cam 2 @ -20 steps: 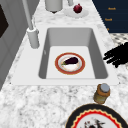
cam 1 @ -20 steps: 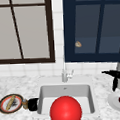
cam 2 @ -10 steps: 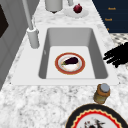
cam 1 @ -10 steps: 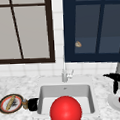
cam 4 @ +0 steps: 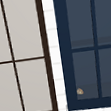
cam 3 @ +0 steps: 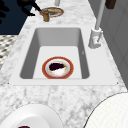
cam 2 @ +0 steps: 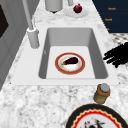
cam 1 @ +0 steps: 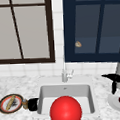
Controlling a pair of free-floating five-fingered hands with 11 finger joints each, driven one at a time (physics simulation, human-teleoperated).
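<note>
While our left hand (cam 1: 33, 104), fingers spread, hovers, the jar (cam 1: 25, 103) stands just to its left.

We see a speckled marble-look table (cam 2: 37, 105), a smooth matt white sink (cam 2: 30, 75), a pale metal tap (cam 2: 31, 30), a glossy red ball (cam 1: 65, 111), a glazed red-rimmed plate (cam 2: 70, 63), an amber jar (cam 2: 102, 93) with grey metal lid, a matt black hand (cam 2: 117, 55)
</note>
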